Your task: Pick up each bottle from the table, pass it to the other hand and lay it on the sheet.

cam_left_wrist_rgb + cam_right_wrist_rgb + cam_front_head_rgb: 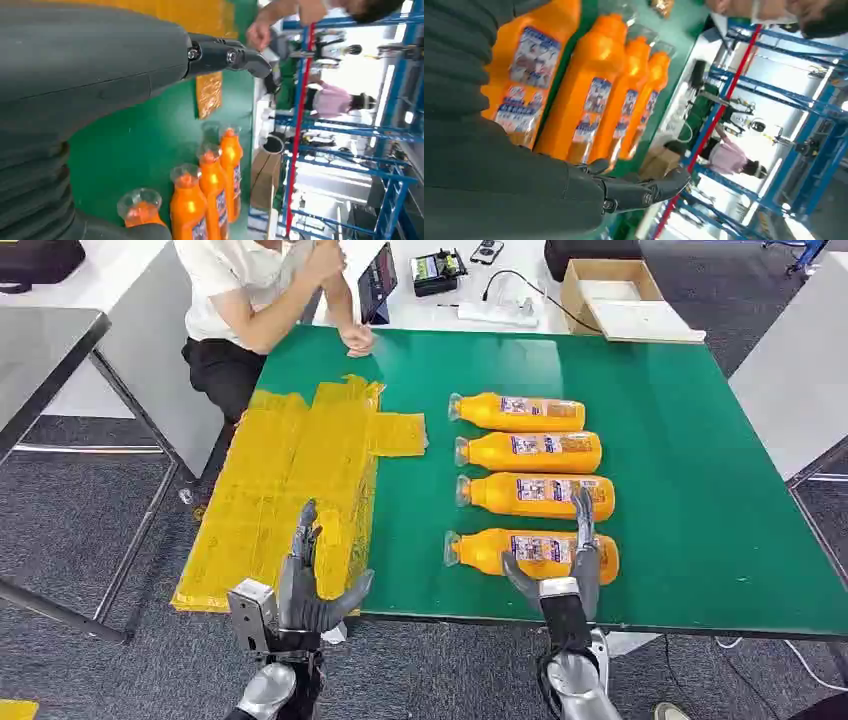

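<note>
Several orange bottles with clear caps lie on their sides in a column on the green table [680, 490], caps pointing left. The nearest bottle [530, 553] lies just under my right hand [565, 565], whose fingers are spread above it and grip nothing. The right wrist view looks along the same bottles [589, 100] from close up. A crinkled yellow sheet [290, 480] covers the table's left part and hangs over its near edge. My left hand [305, 585] hovers over the sheet's near end, fingers apart and holding nothing. The bottles' caps [140, 202] face the left wrist camera.
A person [255, 295] sits at the far left corner with a hand resting on the table. Behind the table are a cardboard box [620, 300], a tablet [378, 282] and cables. The table's right third is bare green.
</note>
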`<state>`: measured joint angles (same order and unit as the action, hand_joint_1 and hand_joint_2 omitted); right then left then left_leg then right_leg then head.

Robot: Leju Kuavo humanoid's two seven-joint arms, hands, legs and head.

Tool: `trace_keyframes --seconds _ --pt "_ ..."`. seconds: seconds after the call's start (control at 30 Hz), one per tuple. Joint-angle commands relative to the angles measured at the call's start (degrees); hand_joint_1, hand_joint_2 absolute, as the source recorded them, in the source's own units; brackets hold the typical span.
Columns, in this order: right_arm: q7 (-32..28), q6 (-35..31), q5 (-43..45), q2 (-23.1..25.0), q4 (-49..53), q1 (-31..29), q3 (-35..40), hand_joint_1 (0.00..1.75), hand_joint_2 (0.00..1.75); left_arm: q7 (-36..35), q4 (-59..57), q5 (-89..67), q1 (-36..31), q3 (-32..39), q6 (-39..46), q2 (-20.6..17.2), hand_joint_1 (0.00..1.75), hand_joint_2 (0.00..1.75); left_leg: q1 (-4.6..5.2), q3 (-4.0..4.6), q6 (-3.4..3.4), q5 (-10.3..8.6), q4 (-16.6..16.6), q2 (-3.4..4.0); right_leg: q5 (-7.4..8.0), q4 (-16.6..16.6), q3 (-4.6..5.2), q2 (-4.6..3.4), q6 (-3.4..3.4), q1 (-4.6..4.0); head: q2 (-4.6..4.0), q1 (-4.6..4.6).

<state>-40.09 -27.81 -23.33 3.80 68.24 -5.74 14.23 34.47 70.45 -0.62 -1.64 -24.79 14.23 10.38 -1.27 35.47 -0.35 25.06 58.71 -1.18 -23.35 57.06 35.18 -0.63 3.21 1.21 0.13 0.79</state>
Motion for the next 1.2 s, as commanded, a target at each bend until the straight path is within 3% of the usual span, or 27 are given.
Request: trace_keyframes --seconds 0.03,0.13,0.23,0.87,1.07,1.2 --pt "0.09 1.14 -0.05 -2.33 -1.65 -0.92 1.22 0.00 1.75 1.14 1.64 -3.13 0.37 -1.28 0.31 -1.49 0.00 1.75 -0.02 -0.21 0.09 0.07 -0.03 0.14 -0.03 -0.07 -0.21 -0.01 -0.12 -0.06 0.00 -0.02" --pt "0.36 -1.47 -5.79 -3.34 -3.23 -1.89 2.62 0.00 1.75 1.07 0.33 -4.59 -0.47 -1.56 0.98 -1.18 0.00 1.75 0.01 -0.14 0.07 0.02 -0.04 0.08 0.00 -0.05 -0.14 0.02 -0.09 -0.03 0.00 -0.02" --pt "3.13 -3.80 -14.70 -7.90 -6.66 -4.02 4.93 0.00 1.75 1.05 -1.08 -4.30 -1.62 -1.01 0.42 -0.66 0.00 1.75 0.00 -0.29 0.13 0.03 -0.10 0.15 0.01 -0.14 -0.30 0.02 -0.14 -0.06 0.00 -0.02" --pt "3.32 -2.66 -14.86 -9.08 -6.85 -4.39 4.67 0.00 1.75 1.03 -1.61 -4.12 -1.87 -0.79 0.17 -0.42 0.00 1.75 0.01 -0.19 0.11 0.02 -0.04 0.10 0.01 -0.07 -0.20 0.01 -0.08 -0.03 0.00 -0.02" --pt "5.80 0.45 -17.99 -11.78 -9.64 -7.06 5.52 0.00 1.75 2.17 -2.76 -5.64 -3.02 -0.45 1.89 0.22 0.00 1.75 0.02 -0.21 0.12 0.03 -0.05 0.11 0.00 -0.08 -0.23 0.02 -0.09 -0.02 0.00 0.00" --pt "3.05 -0.50 -16.49 -10.11 -9.85 -7.14 4.71 0.00 1.75 2.86 -2.62 -6.47 -3.17 -1.42 2.12 0.57 0.00 1.75 0.02 -0.18 0.10 0.01 -0.05 0.09 0.02 -0.07 -0.19 0.00 -0.07 -0.02 0.00 -0.02"
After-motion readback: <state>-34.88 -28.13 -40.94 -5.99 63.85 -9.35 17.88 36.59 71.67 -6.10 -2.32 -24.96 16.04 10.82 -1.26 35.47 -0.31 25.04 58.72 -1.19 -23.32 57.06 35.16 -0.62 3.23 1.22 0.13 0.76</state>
